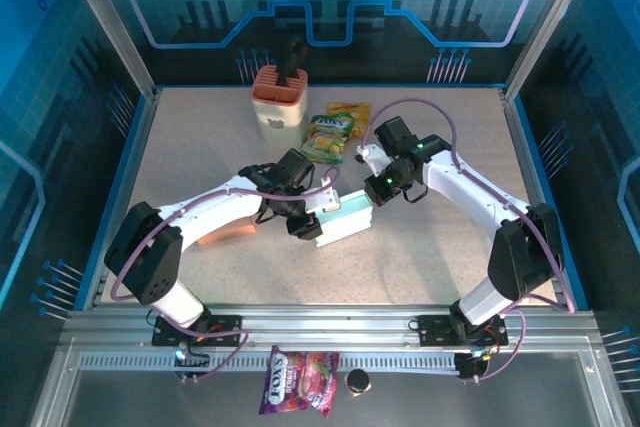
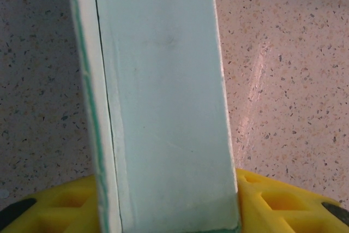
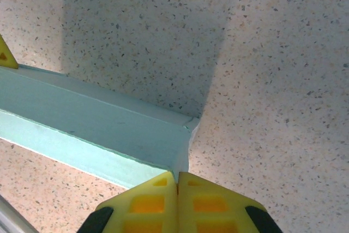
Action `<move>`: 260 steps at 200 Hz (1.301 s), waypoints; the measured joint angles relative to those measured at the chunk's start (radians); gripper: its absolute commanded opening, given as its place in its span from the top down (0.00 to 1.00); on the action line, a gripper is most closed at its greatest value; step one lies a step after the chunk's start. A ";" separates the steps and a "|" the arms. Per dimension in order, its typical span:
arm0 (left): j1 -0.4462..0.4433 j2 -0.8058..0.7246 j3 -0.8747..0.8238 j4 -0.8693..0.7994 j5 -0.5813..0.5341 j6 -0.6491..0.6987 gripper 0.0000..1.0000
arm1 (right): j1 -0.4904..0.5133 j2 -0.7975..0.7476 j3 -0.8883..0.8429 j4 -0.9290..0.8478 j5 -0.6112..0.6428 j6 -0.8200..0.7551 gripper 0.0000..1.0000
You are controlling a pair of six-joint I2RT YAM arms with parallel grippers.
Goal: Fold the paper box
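Note:
The paper box [image 1: 345, 219] is a long pale teal carton lying mid-table between both arms. My left gripper [image 1: 305, 219] is half open around its near-left end. In the left wrist view the box [image 2: 163, 107] runs upward between the yellow fingers [image 2: 272, 200], which are at its two sides. My right gripper [image 1: 372, 197] meets the box's far-right end. In the right wrist view its yellow pads [image 3: 147, 203] are shut together on the thin edge at the end of the box [image 3: 98, 118], at the corner.
An orange holder [image 1: 278, 97] stands at the back, with snack packets [image 1: 330, 137] beside it. An orange object [image 1: 225, 234] lies under the left arm. A candy bag [image 1: 298, 382] and a black cap [image 1: 357, 380] sit off the table in front.

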 measured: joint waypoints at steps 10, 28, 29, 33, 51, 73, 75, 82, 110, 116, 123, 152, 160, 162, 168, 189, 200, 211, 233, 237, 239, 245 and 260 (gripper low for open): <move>0.000 0.000 0.000 0.000 -0.001 0.000 0.50 | 0.008 0.000 0.002 -0.004 0.016 0.010 1.00; 0.000 0.000 0.000 0.000 -0.006 -0.001 0.50 | 0.018 0.000 0.013 -0.021 0.037 0.029 1.00; 0.000 0.000 0.000 0.000 -0.007 -0.001 0.50 | 0.018 0.000 0.013 -0.023 0.038 0.031 1.00; 0.000 0.000 0.000 0.000 -0.010 -0.001 0.50 | 0.019 0.000 0.016 -0.026 0.039 0.036 1.00; 0.000 0.000 0.001 0.001 -0.023 -0.008 0.50 | 0.024 0.000 0.031 -0.047 0.047 0.067 1.00; 0.000 0.000 0.006 0.007 -0.047 -0.023 0.50 | 0.024 0.000 0.043 -0.071 0.047 0.120 1.00; 0.000 0.000 0.006 0.007 -0.047 -0.023 0.50 | 0.025 0.000 0.043 -0.073 0.047 0.126 1.00; 0.000 0.000 0.008 0.007 -0.054 -0.026 0.50 | 0.025 0.000 0.044 -0.077 0.046 0.145 1.00; 0.000 0.000 0.011 0.007 -0.074 -0.027 0.51 | 0.035 0.000 0.044 -0.084 0.046 0.223 1.00; 0.000 0.000 0.011 0.006 -0.080 -0.027 0.51 | 0.037 0.000 0.044 -0.084 0.045 0.237 1.00; 0.000 0.000 0.011 0.007 -0.084 -0.028 0.51 | 0.038 0.000 0.044 -0.084 0.045 0.254 1.00; 0.000 0.002 0.012 0.006 -0.092 -0.039 0.51 | 0.042 0.000 0.044 -0.084 0.042 0.320 1.00; 0.000 0.002 0.012 0.006 -0.094 -0.043 0.51 | 0.043 0.000 0.044 -0.084 0.042 0.334 1.00; 0.000 0.003 0.012 0.006 -0.095 -0.045 0.51 | 0.043 0.000 0.044 -0.084 0.042 0.338 1.00; 0.000 0.003 0.012 0.007 -0.098 -0.047 0.51 | 0.044 0.000 0.044 -0.084 0.042 0.348 1.00; 0.000 0.004 0.012 0.007 -0.103 -0.053 0.51 | 0.045 0.000 0.044 -0.081 0.042 0.374 1.00; 0.000 0.004 0.012 0.007 -0.106 -0.053 0.51 | 0.047 0.000 0.043 -0.079 0.043 0.384 1.00; 0.000 0.004 0.012 0.007 -0.108 -0.053 0.50 | 0.048 -0.001 0.038 -0.069 0.044 0.390 1.00; 0.000 0.004 0.012 0.010 -0.116 -0.071 0.45 | 0.049 -0.015 -0.003 -0.036 0.050 0.396 1.00; 0.000 0.004 0.012 0.014 -0.117 -0.076 0.44 | 0.049 -0.020 -0.014 -0.032 0.050 0.397 1.00; 0.000 0.004 0.012 0.016 -0.118 -0.076 0.44 | 0.050 -0.022 -0.017 -0.031 0.050 0.396 1.00; 0.000 0.004 0.012 0.024 -0.121 -0.082 0.42 | 0.051 -0.029 -0.029 -0.025 0.051 0.396 1.00; 0.000 0.003 0.012 0.039 -0.126 -0.099 0.39 | 0.059 -0.051 -0.055 -0.005 0.055 0.396 1.00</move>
